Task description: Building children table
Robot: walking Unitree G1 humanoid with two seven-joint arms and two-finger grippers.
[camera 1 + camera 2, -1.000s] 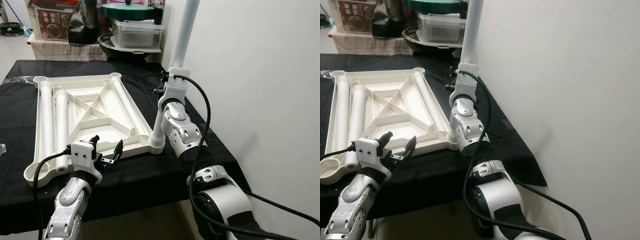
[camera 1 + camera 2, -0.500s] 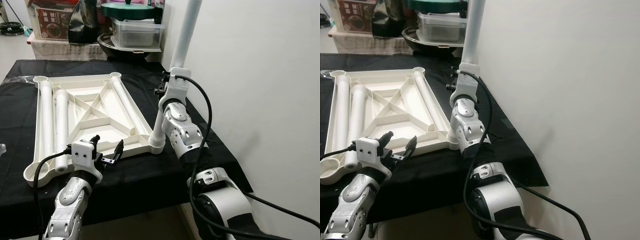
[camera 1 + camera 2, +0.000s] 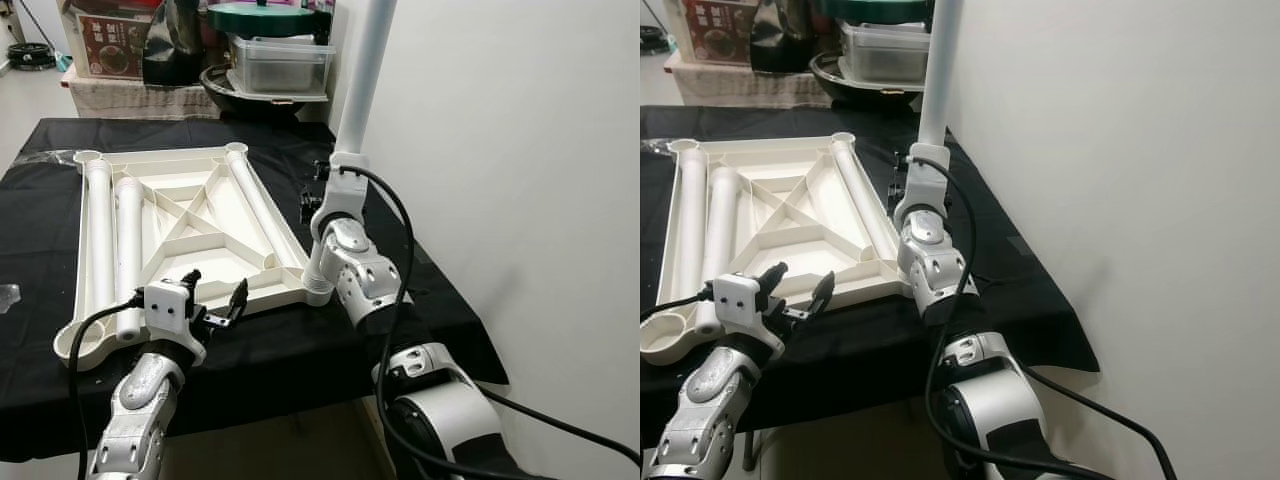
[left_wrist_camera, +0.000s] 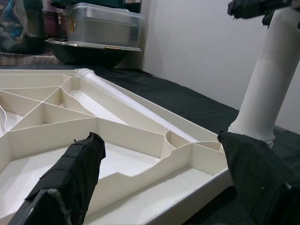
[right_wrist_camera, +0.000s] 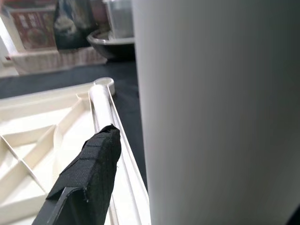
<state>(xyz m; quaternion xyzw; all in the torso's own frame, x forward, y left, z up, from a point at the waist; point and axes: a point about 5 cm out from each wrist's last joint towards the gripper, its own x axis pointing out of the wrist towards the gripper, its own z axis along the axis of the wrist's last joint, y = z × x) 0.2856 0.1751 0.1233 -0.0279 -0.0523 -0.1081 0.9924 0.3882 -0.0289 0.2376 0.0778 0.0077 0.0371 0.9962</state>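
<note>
White leg (image 3: 352,95) straighter than before, right end effector (image 3: 318,190) lower

Head eyes looking down, wrist cameras close, all sharing tabletop (image 3: 200,215)

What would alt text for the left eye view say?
The right gripper is open around an upright white leg seated in a corner of the upturned white tabletop on a black cloth. The left gripper hovers open at the near edge.

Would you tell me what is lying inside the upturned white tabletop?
Inside the upturned tabletop lie three loose white legs among its ribs. A fourth leg stands upright in the near corner socket, with the right gripper open around it. The cloth beneath is covered.
</note>
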